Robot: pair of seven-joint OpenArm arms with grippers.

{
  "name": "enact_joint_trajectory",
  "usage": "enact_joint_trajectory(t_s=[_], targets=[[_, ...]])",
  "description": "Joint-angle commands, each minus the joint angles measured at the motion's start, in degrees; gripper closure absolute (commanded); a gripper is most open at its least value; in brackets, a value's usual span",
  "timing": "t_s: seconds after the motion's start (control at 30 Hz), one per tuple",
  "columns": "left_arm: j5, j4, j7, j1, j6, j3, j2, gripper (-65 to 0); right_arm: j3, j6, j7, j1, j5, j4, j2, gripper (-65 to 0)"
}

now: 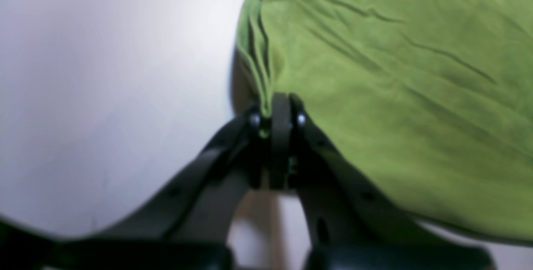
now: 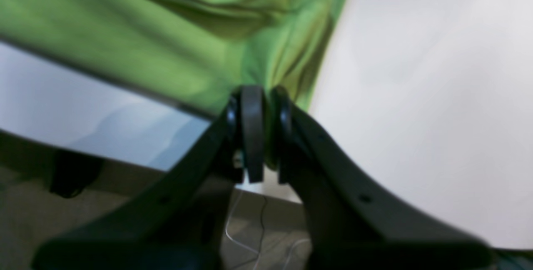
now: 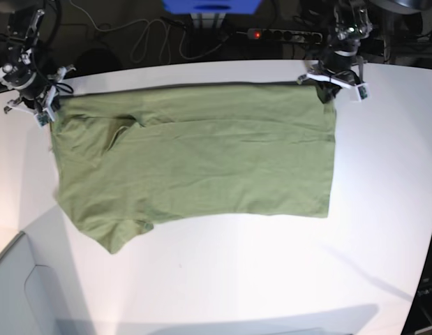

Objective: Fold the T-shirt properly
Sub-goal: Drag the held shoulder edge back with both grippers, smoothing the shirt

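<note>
Both arms reach to the far edge of the table (image 3: pixel 383 209), one at each far corner of the T-shirt (image 3: pixel 195 157).

Left gripper (image 3: pixel 326 89), on the right in the base view: black jaws closed on the shirt's corner. The wrist view shows cloth bunched into pleats right at the pinch (image 1: pixel 266 99).

Right gripper (image 3: pixel 49 112), on the left in the base view: jaws closed on the opposite far corner, green cloth gathered between the fingertips (image 2: pixel 268 95).

The shirt lies spread across the white table, its far edge pulled straight between the two grips, a sleeve (image 3: pixel 114 234) pointing toward the near left.

Beyond the table: dark floor, loose cables (image 3: pixel 146 35), a power strip (image 3: pixel 282 33) with a red light, a blue object (image 3: pixel 212 5).
</note>
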Motion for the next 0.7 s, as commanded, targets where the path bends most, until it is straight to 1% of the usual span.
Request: enact_joint_trajectory(t_s=[0.0, 0.1, 0.2, 0.3, 0.67], targets=[[-0.25, 1.41, -1.28, 1.19, -0.21, -0.93, -0.17, 0.0, 0.45, 0.65, 0.92, -0.86, 0.65, 1.83, 1.07, -0.1], [-0.25, 1.41, -1.19, 2.51, -0.29, -2.25, 1.42, 0.0, 0.45, 0.65, 0.92, -2.62, 0.65, 3.06, 1.07, -0.1], [-0.25, 1.41, -1.19, 4.00, -0.38, -3.66, 2.21, 0.0, 0.45, 0.65, 0.92, -3.06, 0.56, 3.06, 1.16, -0.1], [-0.25, 1.41, -1.19, 5.58, -0.38, -3.75, 2.12, 0.0, 2.03, 0.65, -0.04, -3.85, 0.56, 3.06, 1.25, -0.1], [-0.25, 1.41, -1.10, 7.34, -0.38, -3.75, 2.21, 0.0, 2.03, 0.65, -0.13, -6.31, 0.56, 3.15, 1.16, -0.1]])
